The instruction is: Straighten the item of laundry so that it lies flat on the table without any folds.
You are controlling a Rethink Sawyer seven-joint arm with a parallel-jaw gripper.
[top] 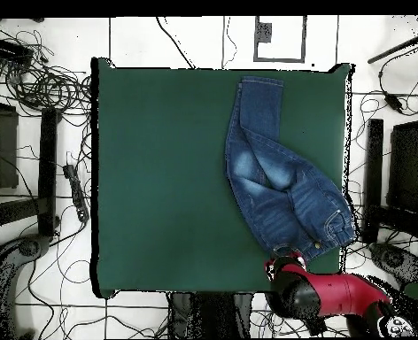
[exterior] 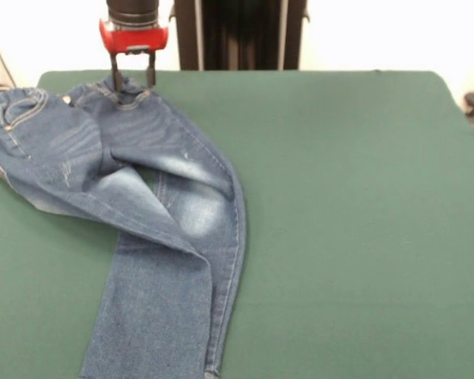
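1. We see the jeans [exterior: 154, 229] lying on the dark green worktop [exterior: 355, 221], well over to the left side in the front view, with the rest of the surface bare.
2. In the front view the waistband end sits at the far left corner and the legs run toward the near edge, where the cuffs pass out of the picture.
3. The garment is not flat: the left hip part is folded across toward the middle, so one leg lies diagonally over the other, and the pale faded thigh patches show at the crossing.
4. A side pocket with orange-tan stitching shows on the bunched part at the far left, which reaches the worktop's left edge.
5. The robot's jaws [exterior: 132, 80] hang from the red wrist piece above, and their two dark fingers [exterior: 116, 79] stand a little apart, one on either side of the waistband's rim.
6. The fingers are open and are not pinching the fabric.
7. In the overhead view the red and black arm [top: 332, 294] reaches in at the worktop's corner, and the jeans [top: 279, 173] stretch from there along one side to the opposite edge.
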